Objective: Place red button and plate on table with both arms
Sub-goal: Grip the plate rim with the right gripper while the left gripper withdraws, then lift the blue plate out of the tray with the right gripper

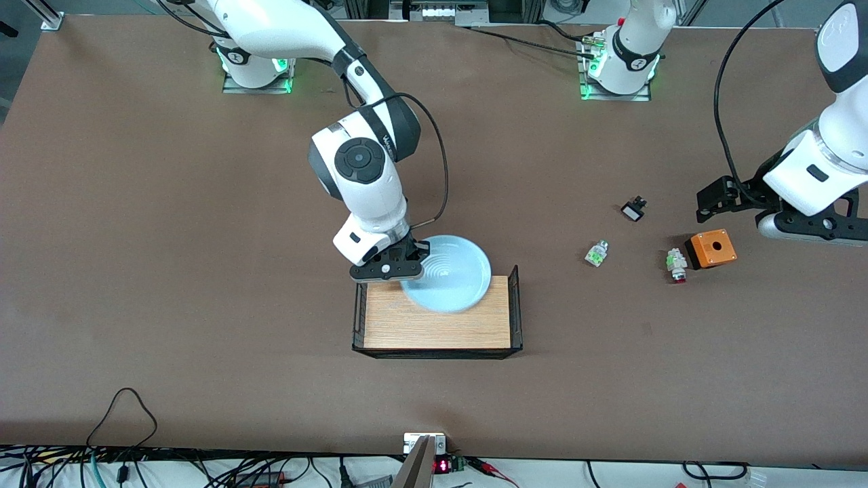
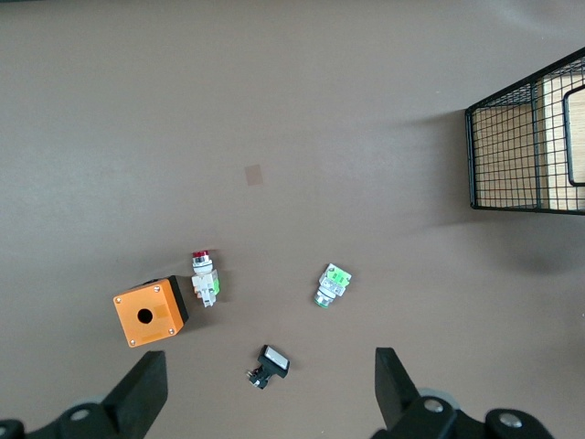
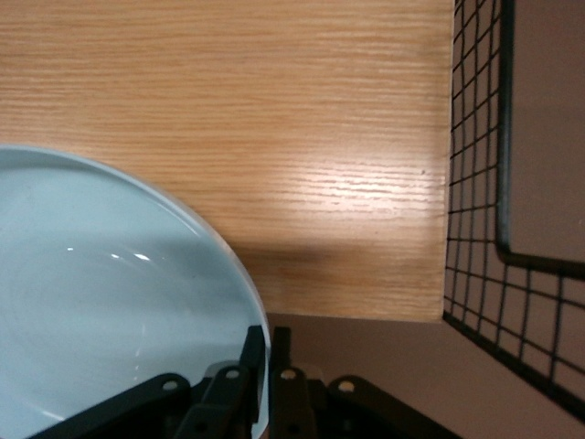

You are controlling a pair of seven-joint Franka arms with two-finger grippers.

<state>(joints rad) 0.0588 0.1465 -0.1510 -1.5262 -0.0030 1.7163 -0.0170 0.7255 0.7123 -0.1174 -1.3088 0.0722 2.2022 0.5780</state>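
The brown table [image 1: 169,271] is filling the view, carrying a light-wood rack [image 1: 437,318] with black wire sides near its middle. The right arm is reaching down to the rack's edge farther from the front camera, and the right tool [image 1: 400,261] is pinching the rim of the plate [image 1: 451,274], its fingers closed tight on either side of that rim. The pale blue plate is spreading out from this tool over the rack's wooden floor, partly overhanging the rack's farther edge; whether it is resting on the wood or lifted off it cannot be told.

The left tool [image 1: 708,203] is hanging over the table at the left arm's end, its fingers [image 2: 137,393] spread wide and holding nothing. Just below it an orange box [image 1: 710,249] with a hole is sitting on the table. The red button [image 1: 676,264] is lying just beside that box. A white-green piece [image 1: 597,253] and a small black-and-white part [image 1: 633,209] are lying near this tool, toward the rack.
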